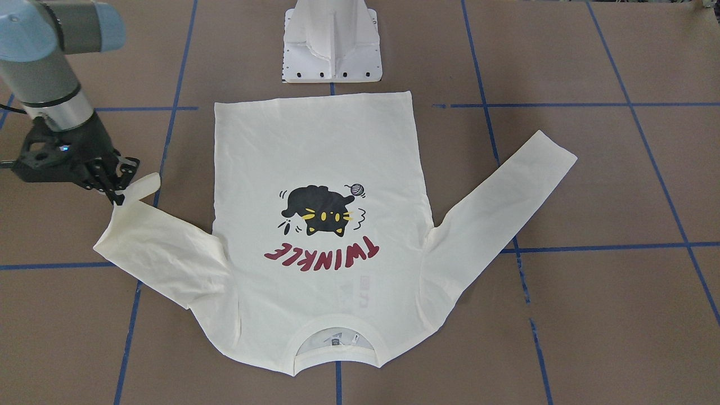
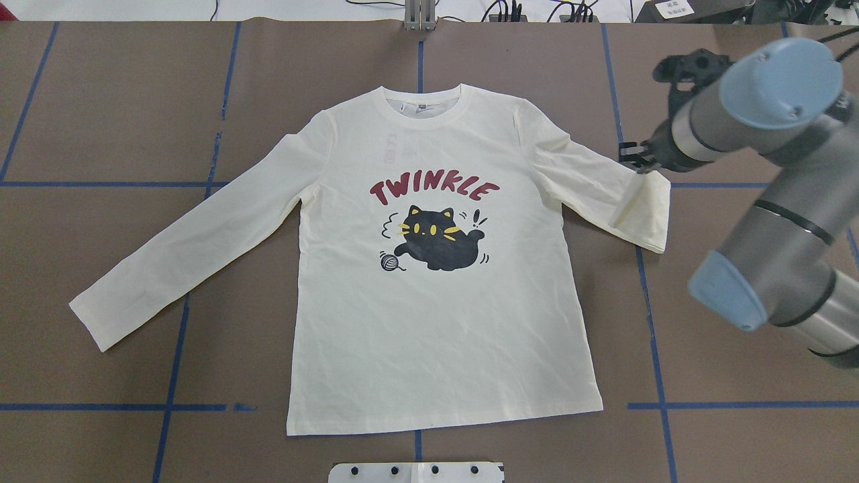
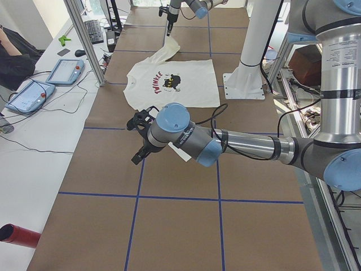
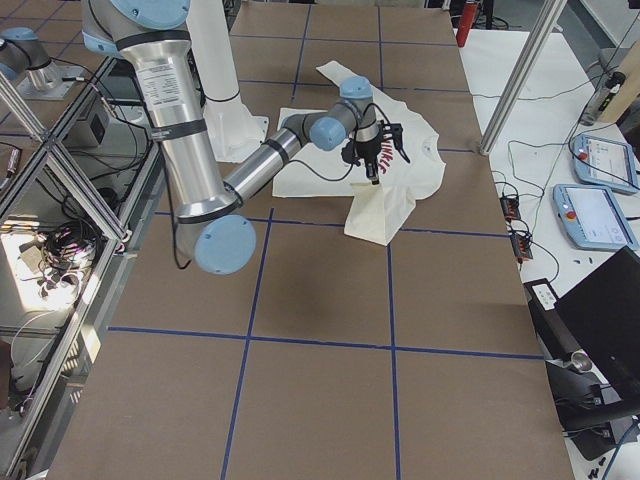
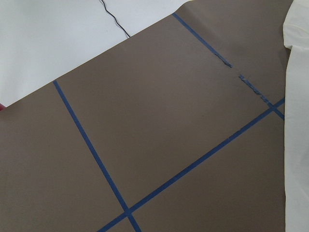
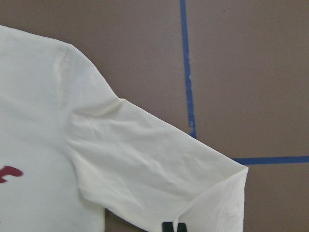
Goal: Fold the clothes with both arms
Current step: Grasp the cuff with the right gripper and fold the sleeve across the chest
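The clothes are one cream long-sleeved T-shirt (image 2: 436,322), lying flat and print-up with a black cat and red "TWINKLE" (image 1: 323,253). My right gripper (image 1: 119,193) is shut on the cuff of the sleeve (image 2: 604,188) on my right, which is lifted and doubled back over itself. Black fingertips (image 6: 174,227) show at the fabric's edge in the right wrist view. The other sleeve (image 2: 188,248) lies straight on the table. My left gripper (image 3: 139,141) hovers over bare table away from the shirt. It shows only in the exterior left view, and it is open.
The white pedestal base (image 1: 332,45) stands just past the shirt's hem. Brown table covering with blue tape lines (image 2: 174,349) surrounds the shirt. A side table with teach pendants (image 3: 62,70), metal posts (image 3: 84,39) and a seated person (image 3: 14,56) lie beyond the collar side.
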Controlling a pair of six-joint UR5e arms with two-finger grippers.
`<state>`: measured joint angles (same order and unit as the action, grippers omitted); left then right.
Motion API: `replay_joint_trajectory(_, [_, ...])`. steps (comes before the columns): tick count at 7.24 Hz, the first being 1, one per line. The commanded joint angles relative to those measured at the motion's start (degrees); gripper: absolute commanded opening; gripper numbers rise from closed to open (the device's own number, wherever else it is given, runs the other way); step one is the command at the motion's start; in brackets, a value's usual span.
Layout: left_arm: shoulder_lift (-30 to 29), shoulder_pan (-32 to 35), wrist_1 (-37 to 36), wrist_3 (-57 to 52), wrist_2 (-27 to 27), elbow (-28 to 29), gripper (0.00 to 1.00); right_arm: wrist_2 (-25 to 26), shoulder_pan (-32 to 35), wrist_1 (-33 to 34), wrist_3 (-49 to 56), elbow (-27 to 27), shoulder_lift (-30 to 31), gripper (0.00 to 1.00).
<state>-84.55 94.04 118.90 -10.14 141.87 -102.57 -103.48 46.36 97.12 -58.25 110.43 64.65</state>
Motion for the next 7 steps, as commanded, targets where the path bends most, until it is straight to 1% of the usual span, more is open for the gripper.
replay_joint_trajectory(1, [0.0,0.0,-0.1,0.0,0.0,0.1,1.0,3.8,-3.5,15.3,-6.1,-9.2,-23.6,0.0])
replay_joint_trajectory(2, [0.0,0.0,-0.1,0.0,0.0,0.2,1.0,5.5,-5.2,15.3,-6.5,-16.8,-31.1,0.0])
replay_joint_trajectory(3, [0.0,0.0,-0.1,0.0,0.0,0.2,1.0,8.0,-7.5,11.2,-9.7,-26.2,-37.9,0.0])
replay_joint_trajectory(4, [0.0,0.0,-0.1,0.0,0.0,0.3,1.0,11.1,-10.3,0.7,-11.0,-35.5,-40.0,0.0])
replay_joint_trajectory(5, [-0.1,0.0,-0.1,0.0,0.0,0.7,1.0,16.2,-13.0,-9.0,-11.2,-41.7,-40.2,0.0])
replay_joint_trajectory(6, [-0.1,0.0,-0.1,0.1,0.0,0.6,1.0,16.7,-14.3,-12.1,-14.2,-45.3,-40.7,0.0])
replay_joint_trajectory(7, [-0.1,0.0,-0.1,0.1,0.0,0.6,1.0,17.6,-16.4,-12.2,-18.5,-48.0,-42.9,0.0])
